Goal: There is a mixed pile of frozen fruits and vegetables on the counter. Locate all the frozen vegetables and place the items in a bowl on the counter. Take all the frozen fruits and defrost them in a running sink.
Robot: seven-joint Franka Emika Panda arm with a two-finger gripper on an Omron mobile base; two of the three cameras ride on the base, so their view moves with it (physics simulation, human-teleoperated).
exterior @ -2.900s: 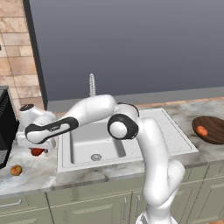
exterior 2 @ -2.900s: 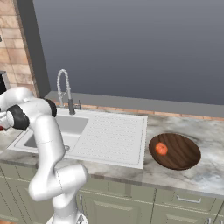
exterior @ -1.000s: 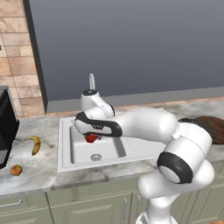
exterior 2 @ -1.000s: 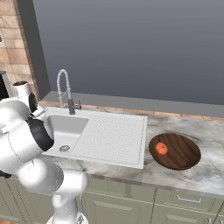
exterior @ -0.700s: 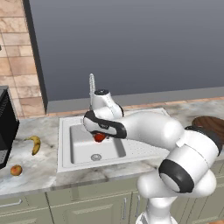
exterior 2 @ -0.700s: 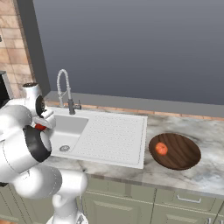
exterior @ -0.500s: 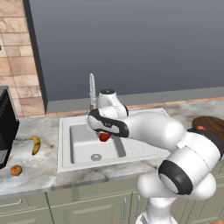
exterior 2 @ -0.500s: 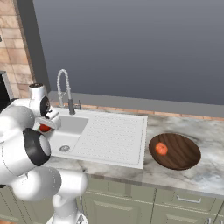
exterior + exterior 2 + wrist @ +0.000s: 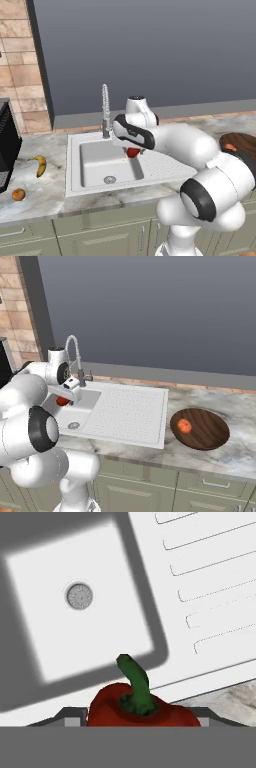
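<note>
Now the red pepper (image 9: 142, 709) rides over the sink (image 9: 87, 177), held in the jaws.

Clenched on its sides, the jaws carry it above the basin's right edge; a second ago it hung further left, nearer the faucet (image 9: 105, 107). Frozen, it looks hard, light and slick, so gripping the broad body beats the stem. A tomato (image 9: 184, 426) sits in the bowl (image 9: 210, 436).
</note>
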